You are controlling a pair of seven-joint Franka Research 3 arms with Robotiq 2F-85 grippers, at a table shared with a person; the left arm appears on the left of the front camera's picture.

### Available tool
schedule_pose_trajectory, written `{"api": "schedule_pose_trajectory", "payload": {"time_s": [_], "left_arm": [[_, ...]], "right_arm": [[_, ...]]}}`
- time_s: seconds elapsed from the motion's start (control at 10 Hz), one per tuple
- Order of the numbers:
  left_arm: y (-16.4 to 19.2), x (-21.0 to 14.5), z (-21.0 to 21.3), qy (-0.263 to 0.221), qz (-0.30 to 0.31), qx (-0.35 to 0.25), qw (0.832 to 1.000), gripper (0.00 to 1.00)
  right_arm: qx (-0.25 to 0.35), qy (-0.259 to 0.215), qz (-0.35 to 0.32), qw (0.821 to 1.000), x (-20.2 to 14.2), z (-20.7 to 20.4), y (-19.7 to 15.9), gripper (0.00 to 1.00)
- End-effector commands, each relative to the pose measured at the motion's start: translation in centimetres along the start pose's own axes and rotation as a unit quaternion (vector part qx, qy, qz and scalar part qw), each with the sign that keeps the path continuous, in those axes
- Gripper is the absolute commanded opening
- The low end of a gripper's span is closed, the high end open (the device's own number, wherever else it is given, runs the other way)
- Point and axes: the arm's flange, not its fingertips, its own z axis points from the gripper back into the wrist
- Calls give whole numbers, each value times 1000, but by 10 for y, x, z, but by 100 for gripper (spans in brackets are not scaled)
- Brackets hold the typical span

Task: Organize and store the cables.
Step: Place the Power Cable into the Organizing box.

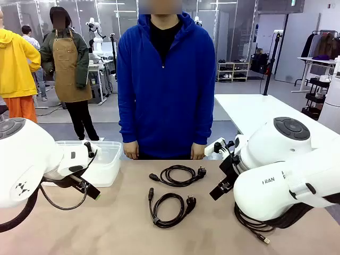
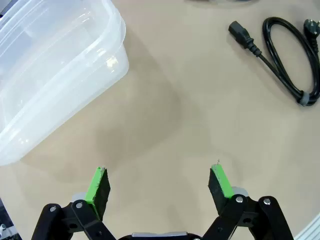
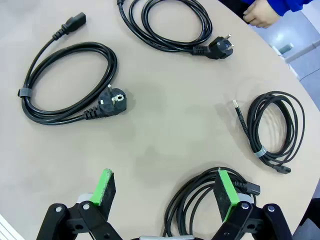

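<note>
My left tool (image 2: 159,172), right tool (image 3: 164,175) wide, empty. Cable (image 3: 111,64) at 10 o'clock looks light, floppy; I'd pinch strands nr tie (image 3: 23,92).

Clipped, hidden cables
Coil (image 3: 192,187) at right gripper (image 3: 165,186) runs off bottom edge, part behind its finger; farthest cable (image 3: 210,50) clipped.

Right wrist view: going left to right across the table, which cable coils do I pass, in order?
Black coiled power cable with a grey tie band and round plug → black coiled power cable with a round plug, at the top edge → black coiled cable at the bottom edge → thin black coiled cable with a small flat connector.
</note>
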Motion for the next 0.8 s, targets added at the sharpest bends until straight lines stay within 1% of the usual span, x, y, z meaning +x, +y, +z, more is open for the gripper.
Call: {"api": "schedule_pose_trajectory", "payload": {"time_s": [0.0,0.7], "left_arm": [[0,0,0,0,0,0,1000,100],[0,0,0,0,0,0,1000,100]], "right_arm": [[0,0,0,1000,0,0,0,100],[0,0,0,1000,0,0,0,100]]}}
